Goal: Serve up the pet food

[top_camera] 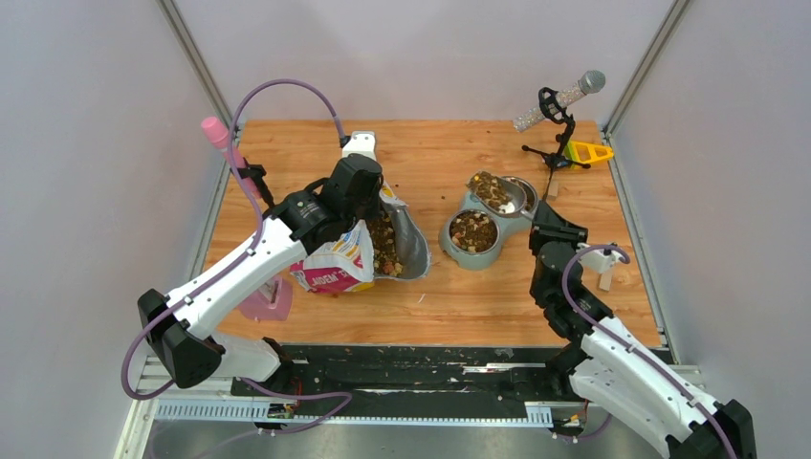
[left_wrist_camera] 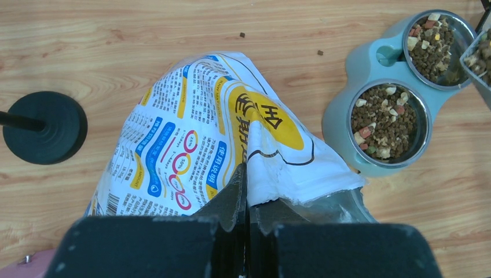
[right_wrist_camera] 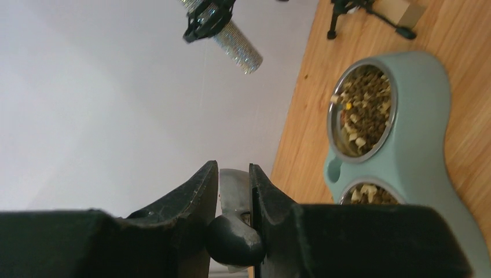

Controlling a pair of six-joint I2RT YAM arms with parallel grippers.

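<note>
Spilling is the main worry: the right tool [right_wrist_camera: 233, 171] is clamped on the thin handle of the grey scoop [top_camera: 492, 189], which hangs loaded over the far bowl [top_camera: 524, 199] of the double feeder [left_wrist_camera: 337, 119]. That bowl already looks well filled, as does the near bowl [top_camera: 473, 232]. If the scoop is tipped fast or off-centre, pet food [left_wrist_camera: 384, 119] would likely roll over the rim onto the tabletop [top_camera: 430, 306], where a few stray pieces [left_wrist_camera: 242, 35] already lie. The handle is narrow and rounded between the pads, so the scoop may also twist in the grip as its load shifts. The left tool [left_wrist_camera: 248, 174] is closed tight on the top edge of the bag [left_wrist_camera: 191, 130], holding its mouth up. More kibble shows inside that mouth in the top view, and I judge that letting go would let the bag slump and shed food toward the feeder. Only a narrow strip of bare wood parts the bag from the feeder, so neither arm has much play there. Behind the feeder a microphone stand [top_camera: 550, 103] stands near the scoop's far side, something to catch on a backward swing. To the right of the feeder and along the near edge the wood lies open, the safer way to draw the scoop off.
</note>
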